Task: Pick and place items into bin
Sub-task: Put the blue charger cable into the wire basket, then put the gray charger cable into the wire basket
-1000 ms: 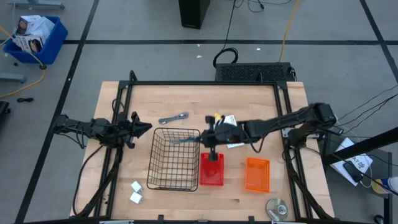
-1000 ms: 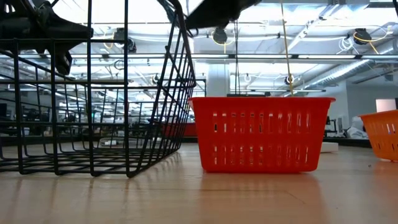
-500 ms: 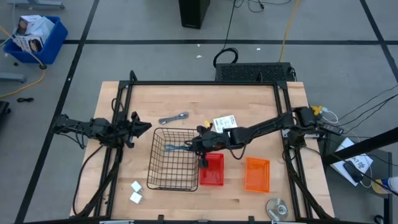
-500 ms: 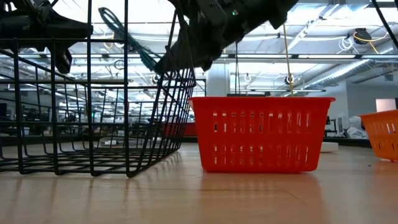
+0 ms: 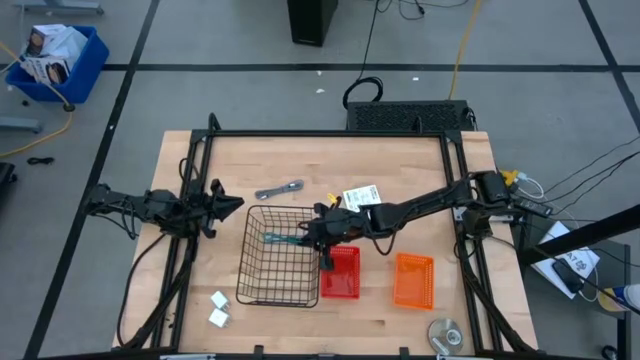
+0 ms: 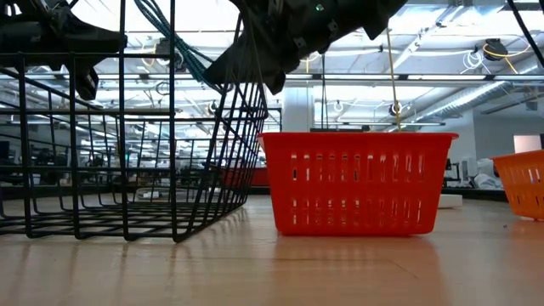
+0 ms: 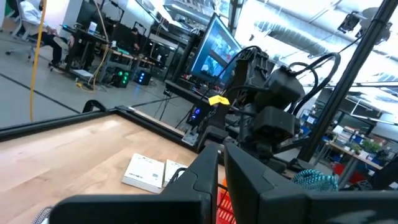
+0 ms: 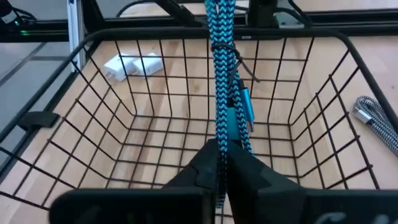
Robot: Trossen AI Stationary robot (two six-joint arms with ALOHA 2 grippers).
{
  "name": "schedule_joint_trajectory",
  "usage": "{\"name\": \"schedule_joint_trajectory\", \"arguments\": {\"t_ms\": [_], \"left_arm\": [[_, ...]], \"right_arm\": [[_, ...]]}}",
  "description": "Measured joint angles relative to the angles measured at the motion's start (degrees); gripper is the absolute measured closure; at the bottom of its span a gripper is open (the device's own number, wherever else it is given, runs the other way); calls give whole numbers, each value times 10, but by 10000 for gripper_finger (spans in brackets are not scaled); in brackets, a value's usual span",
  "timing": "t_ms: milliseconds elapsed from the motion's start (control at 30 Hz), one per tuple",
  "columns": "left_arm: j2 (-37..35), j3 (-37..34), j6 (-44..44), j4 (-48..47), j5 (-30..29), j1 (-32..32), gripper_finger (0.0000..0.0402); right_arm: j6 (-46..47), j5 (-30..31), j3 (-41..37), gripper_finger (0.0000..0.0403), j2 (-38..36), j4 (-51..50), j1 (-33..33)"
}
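Right gripper [image 8: 221, 163] clamped on braided teal cable bundle [image 8: 222, 74], dangling over black wire basket [image 5: 262, 285]. Left gripper [image 5: 236, 204] pinched closed, empty, parked at left table edge.

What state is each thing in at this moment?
right gripper: shut on teal cable, above the wire basket.
teal cable: held, dangling into wire basket.
wire basket: upright, floor bare.
grey cable: lying on table, untouched.
white blocks: on table, outside basket.
left gripper: shut, empty, at table's left edge.
orange bin: upright, empty.
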Motion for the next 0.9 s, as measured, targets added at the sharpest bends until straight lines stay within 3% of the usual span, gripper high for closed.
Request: {"name": "schedule_joint_trajectory", "arguments": {"t_ms": [433,633,900], "left_arm": [[0,1,8,17,4,0,369],[0,13,35,16,3,1,358],[0,14,87,-18,-112,2,265]], "right_arm": [[-13,-12,0,247,-7,67,7],[-75,-43,0,232,-16,108,48],[-83,-40,0,237,-23,111,69]]}}
